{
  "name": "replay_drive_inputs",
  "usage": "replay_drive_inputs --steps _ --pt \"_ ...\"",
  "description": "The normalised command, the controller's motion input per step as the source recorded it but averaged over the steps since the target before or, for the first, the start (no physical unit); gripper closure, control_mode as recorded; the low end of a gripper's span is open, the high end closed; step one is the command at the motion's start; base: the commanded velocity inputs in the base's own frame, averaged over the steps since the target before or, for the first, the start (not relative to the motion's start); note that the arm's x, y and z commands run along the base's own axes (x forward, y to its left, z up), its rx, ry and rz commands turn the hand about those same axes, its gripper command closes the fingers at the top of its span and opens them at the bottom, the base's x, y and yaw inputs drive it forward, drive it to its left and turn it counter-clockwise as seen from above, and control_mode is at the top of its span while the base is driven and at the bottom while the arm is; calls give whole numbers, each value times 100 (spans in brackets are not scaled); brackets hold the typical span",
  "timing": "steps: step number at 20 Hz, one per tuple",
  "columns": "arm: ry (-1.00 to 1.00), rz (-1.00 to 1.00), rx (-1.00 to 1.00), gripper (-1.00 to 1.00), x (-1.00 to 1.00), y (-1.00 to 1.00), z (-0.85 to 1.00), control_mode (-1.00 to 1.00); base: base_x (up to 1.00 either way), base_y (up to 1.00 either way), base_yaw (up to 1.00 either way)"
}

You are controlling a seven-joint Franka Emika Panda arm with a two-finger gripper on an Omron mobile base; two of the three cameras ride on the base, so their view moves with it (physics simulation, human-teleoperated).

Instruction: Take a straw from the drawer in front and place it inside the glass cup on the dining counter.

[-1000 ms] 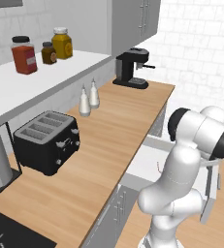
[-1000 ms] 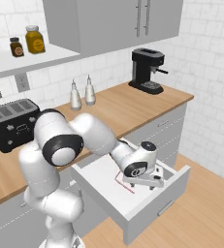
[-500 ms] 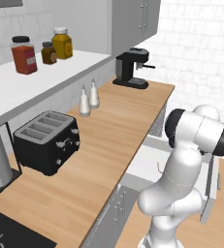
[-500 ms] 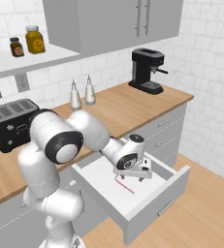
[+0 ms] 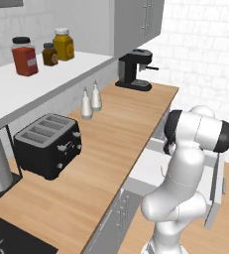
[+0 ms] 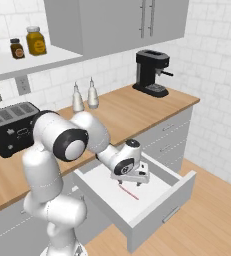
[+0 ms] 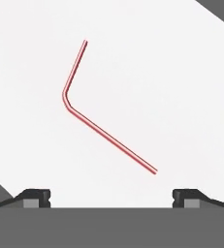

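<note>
Over the last second my hand has swung in over the open drawer [image 6: 159, 192] and come down lower, so my jaws [image 6: 131, 180] now hang about a hand's breadth above its white floor, spread as wide as they go and gripping nothing. Before, I sat further toward the drawer's front right corner; now I am nearer its middle, right over the straw [image 6: 129, 191].

The straw lies flat on the drawer floor, apart from the walls. In my hand view the straw [image 7: 101, 121] shows whole: its long leg runs from the bend down toward 4 o'clock, and the short bent end rises toward 1 o'clock. The lower tip ends a little above and between my two fingertips [image 7: 33, 196], closer to the one at 4 o'clock, and nothing touches it yet.

So I judge the approach is nearly done and the pick itself is not. The long leg lies slantwise to my closing line, so I may need to roll the wrist a little before closing. A stick this thin on a flat floor leaves little to catch, so I must go right down or it may slip out.

The counter [image 5: 121, 129] carries a toaster [image 5: 49, 149] and a coffee machine [image 5: 135, 69].
</note>
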Motion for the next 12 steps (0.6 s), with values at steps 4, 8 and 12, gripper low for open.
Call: replay_drive_inputs --steps 4,8,12 --pt "0 3 0 -100 14 11 -25 -100 0 0 0" --pt "0 2 0 -100 17 12 -24 -100 0 0 0" --pt "0 4 0 -100 14 4 -24 -100 0 0 0"
